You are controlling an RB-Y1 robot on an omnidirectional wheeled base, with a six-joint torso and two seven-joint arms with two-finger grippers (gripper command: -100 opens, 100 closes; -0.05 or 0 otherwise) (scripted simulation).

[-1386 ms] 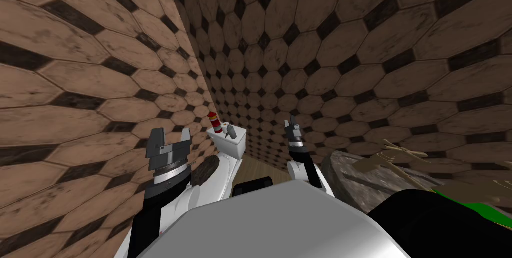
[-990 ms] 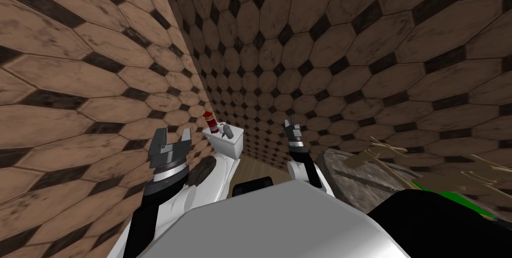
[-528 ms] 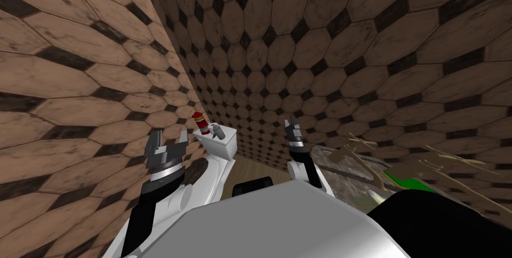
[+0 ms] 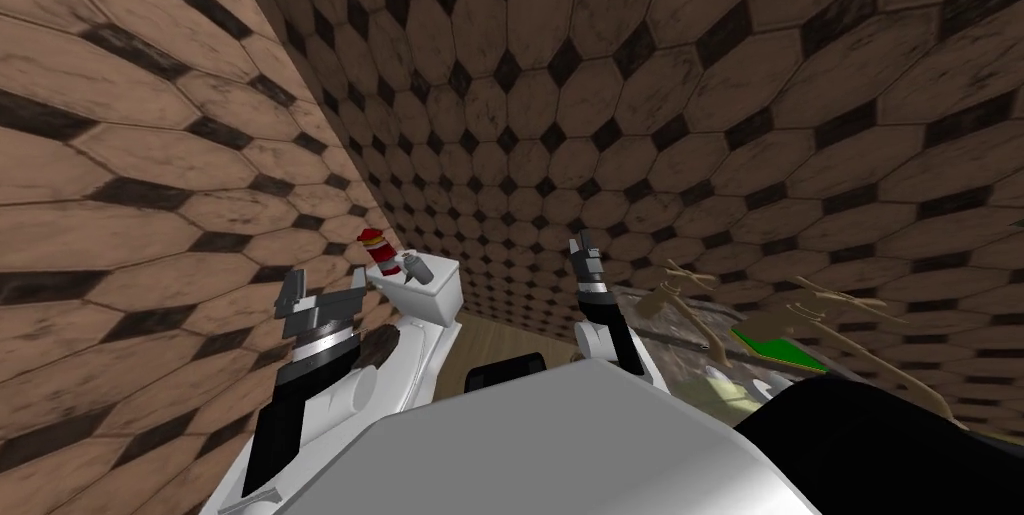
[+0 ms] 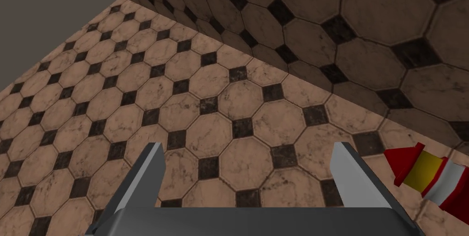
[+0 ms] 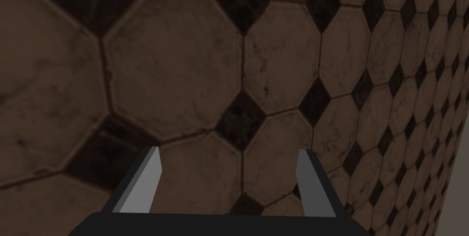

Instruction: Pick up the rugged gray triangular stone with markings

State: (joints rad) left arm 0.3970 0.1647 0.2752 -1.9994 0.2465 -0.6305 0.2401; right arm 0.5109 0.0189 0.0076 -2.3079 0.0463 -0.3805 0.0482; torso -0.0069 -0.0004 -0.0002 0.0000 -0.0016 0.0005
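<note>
A small grey stone [image 4: 416,270] lies on the white toilet tank's lid [image 4: 440,282], just right of a red, white and yellow rocket-shaped object [image 4: 379,252]. My left gripper [image 4: 322,293] is open and empty. It hangs short of the tank, to its left and close to the tiled wall. In the left wrist view the left gripper [image 5: 248,146] faces wall tiles, with the rocket-shaped object [image 5: 430,178] off beyond one finger. My right gripper [image 4: 585,253] is raised to the right of the tank, and the right wrist view shows this gripper [image 6: 229,150] open and empty.
The toilet bowl [image 4: 400,379] sits below the tank, with a dark brush-like thing [image 4: 376,347] beside my left wrist. A plant with bare branches [image 4: 800,314] and a green patch [image 4: 778,349] stands over a mottled stone-like surface [image 4: 665,324] at the right. Tiled walls close in on the left and ahead.
My view has swung, so the toilet, stone and rocket-shaped object have drifted left and the plant has come further in. The left gripper has sunk slightly leftward. Both grippers stay open.
</note>
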